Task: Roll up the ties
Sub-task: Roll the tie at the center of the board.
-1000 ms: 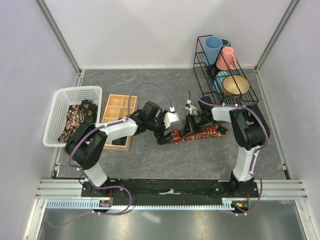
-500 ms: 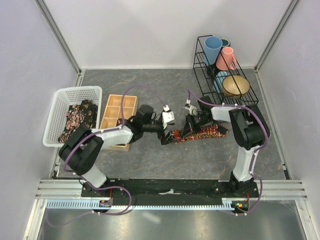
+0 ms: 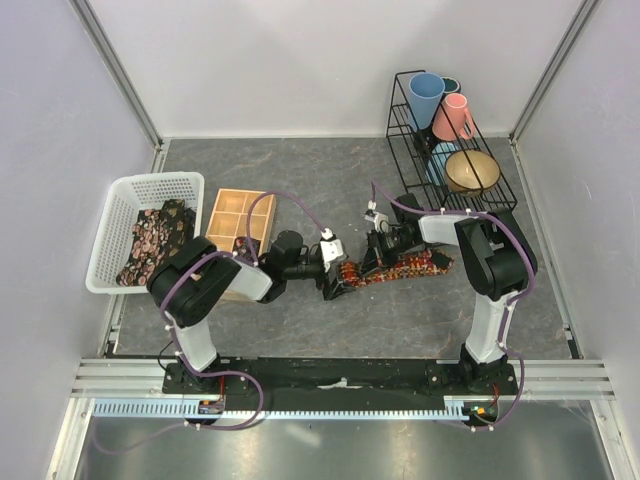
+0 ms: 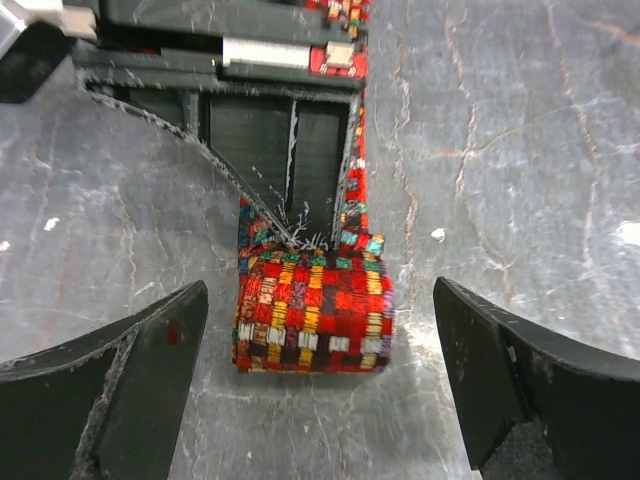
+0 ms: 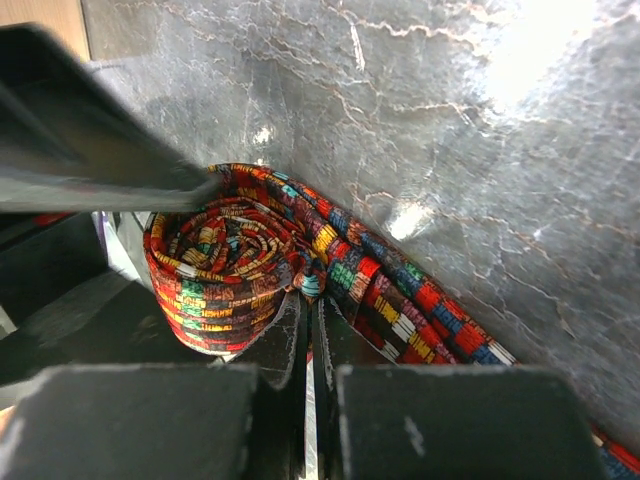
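One of the ties (image 3: pixel 405 266), in a red, yellow and blue check, lies across the table centre. Its left end is wound into a roll (image 3: pixel 347 275) (image 4: pixel 312 312) (image 5: pixel 215 262), and the flat length (image 5: pixel 405 300) runs off to the right. My left gripper (image 3: pixel 335 281) (image 4: pixel 320 300) is low at the table and open, one finger on each side of the roll, touching neither side. My right gripper (image 3: pixel 373 260) (image 5: pixel 309 300) is shut, its tips against the tie where the roll meets the flat part. More ties (image 3: pixel 152 236), dark with floral print, lie in the white basket (image 3: pixel 116 200).
A wooden tray (image 3: pixel 238 222) with compartments sits between the basket and my left arm. At the back right a black wire rack (image 3: pixel 400 110) holds cups and a bowl. Grey walls enclose the table on three sides.
My left gripper has shifted slightly at the same height and now straddles the roll. The right gripper has stayed shut at the tie.
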Motion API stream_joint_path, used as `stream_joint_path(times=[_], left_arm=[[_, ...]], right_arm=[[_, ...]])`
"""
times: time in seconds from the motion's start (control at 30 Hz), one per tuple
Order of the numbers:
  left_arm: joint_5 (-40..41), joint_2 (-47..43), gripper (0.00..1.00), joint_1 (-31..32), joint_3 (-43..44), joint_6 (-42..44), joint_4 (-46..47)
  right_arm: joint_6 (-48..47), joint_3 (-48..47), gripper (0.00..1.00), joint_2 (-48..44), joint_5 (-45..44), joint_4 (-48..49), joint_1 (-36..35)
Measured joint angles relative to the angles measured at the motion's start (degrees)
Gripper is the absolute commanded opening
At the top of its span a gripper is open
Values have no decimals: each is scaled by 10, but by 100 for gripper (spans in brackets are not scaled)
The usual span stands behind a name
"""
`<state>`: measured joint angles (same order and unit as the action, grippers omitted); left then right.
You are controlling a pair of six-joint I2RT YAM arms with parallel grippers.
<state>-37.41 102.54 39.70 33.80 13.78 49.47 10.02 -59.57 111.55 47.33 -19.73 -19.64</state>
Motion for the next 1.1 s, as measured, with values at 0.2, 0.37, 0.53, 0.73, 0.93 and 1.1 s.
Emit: stream_joint_path(times=[0.2,0.37,0.53,0.73,0.93,1.1], left_arm=[[-1,19,72,13,12,29,-22],[17,19,69,22,34,50,-65],[43,19,90,30,41,66,-106],[58,34,70,38,59,73,-127],[57,38,43,40,66,71,-132],[57,40,15,42,68,67,-134]], right_arm=[[1,2,0,7,15,7,0],[2,2,0,9,19,8,0],[5,4,0,9,23,13,0],[7,11,0,8,31,23,0],[8,18,0,7,36,33,-1],[8,23,10,1,35,37,0]])
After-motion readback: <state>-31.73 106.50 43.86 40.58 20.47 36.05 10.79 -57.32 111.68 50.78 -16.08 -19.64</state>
